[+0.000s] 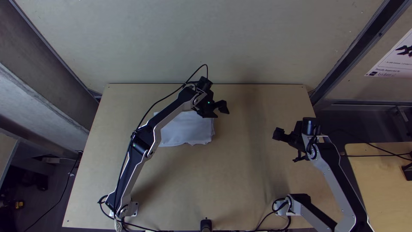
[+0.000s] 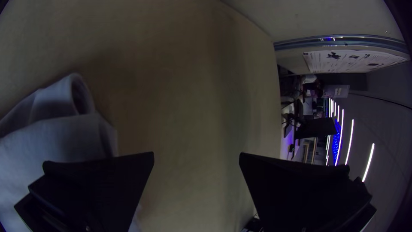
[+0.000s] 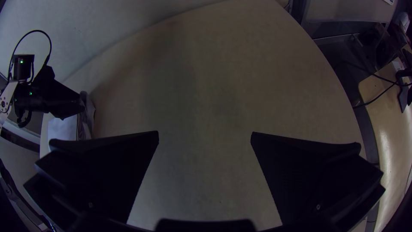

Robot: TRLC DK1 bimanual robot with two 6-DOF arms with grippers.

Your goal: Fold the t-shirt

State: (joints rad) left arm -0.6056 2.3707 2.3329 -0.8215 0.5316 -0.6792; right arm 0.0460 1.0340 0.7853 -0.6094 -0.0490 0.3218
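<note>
"The wooden counter (image 1: pixel 240 184) meets a pale wall (image 1: pixel 257 34), and a poster (image 1: pixel 394 62) with lines of print and dark drawings hangs out past the right pincer (image 1: pixel 286 147)," says one.

"And the t-shirt (image 1: pixel 184 132)?" asks the other.

"It lies in a compact, layered fold, partly below and just beside the left pincer (image 1: pixel 217 111), well apart from the right one. Its long axis seems to run side to side, though the left arm (image 1: pixel 140 139) hides part; which way the collar points cannot be told."

"How do the pincers stand?"

"Both are released, with fingers wide apart. The left one has a finger over the cloth's edge; whether they touch is unclear. The right one is over bare counter."
</note>
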